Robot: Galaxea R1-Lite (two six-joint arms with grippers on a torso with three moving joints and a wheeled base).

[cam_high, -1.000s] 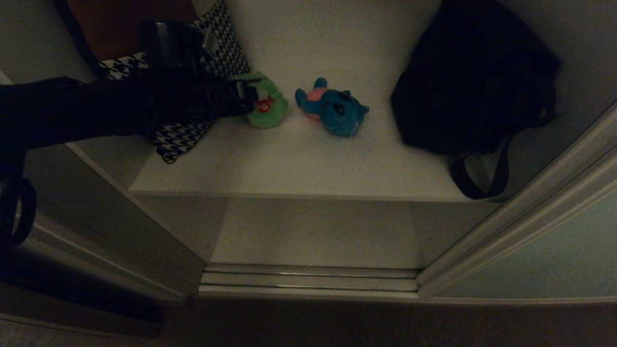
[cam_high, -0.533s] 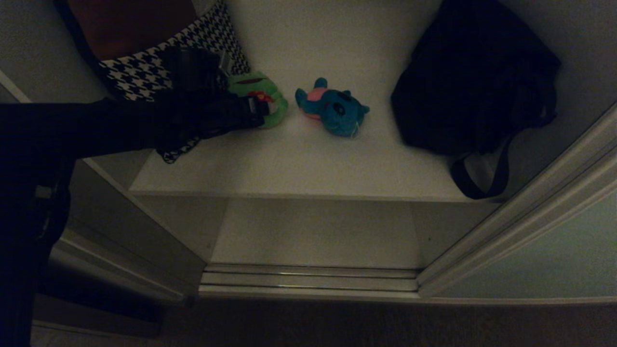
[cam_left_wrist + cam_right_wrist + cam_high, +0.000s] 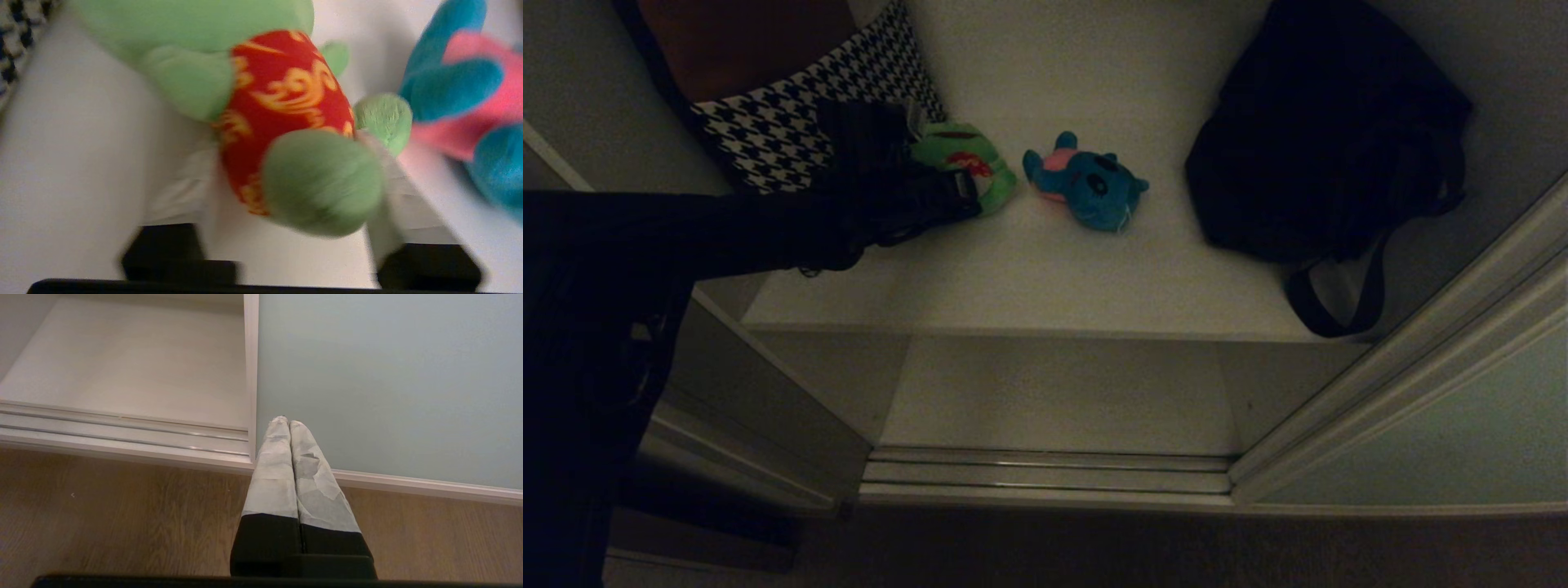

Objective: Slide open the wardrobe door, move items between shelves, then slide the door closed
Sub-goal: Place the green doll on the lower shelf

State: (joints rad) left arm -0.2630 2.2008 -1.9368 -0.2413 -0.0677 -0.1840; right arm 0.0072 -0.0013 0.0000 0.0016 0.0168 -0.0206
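The left end effector (image 3: 286, 179) is reaching in over the left side of the upper shelf (image 3: 1013, 278). Its pale padded fingers (image 3: 184, 196) are standing one on each flank of the green plush toy (image 3: 968, 159) and seem to be pressing on its lower body. That reads as a clamp, since a soft, round toy is best taken across its middle. The toy is sitting toward the back left of the shelf, just beside the houndstooth cushion (image 3: 768, 122), so the arm is coming in low and level, probably to avoid snagging the fabric. In the left wrist view the toy is showing a light green fleece body with stubby limbs and a red belly patch printed with yellow swirls. It looks squashy enough to give under the pads. The blue plush toy (image 3: 1090, 186), with its pink patch, is lying near the middle of the same shelf, close to the green one, and nothing is holding it. A black bag (image 3: 1323, 131) is filling the right end. The sliding wardrobe door (image 3: 1462, 441) is standing pushed over to the right, leaving both this shelf and the lower shelf (image 3: 1054, 392) exposed, which suits a transfer downward. The right end effector (image 3: 288, 421) is hanging low with its fingers together, just in front of the door's frame edge and above the wooden floor (image 3: 102, 522).
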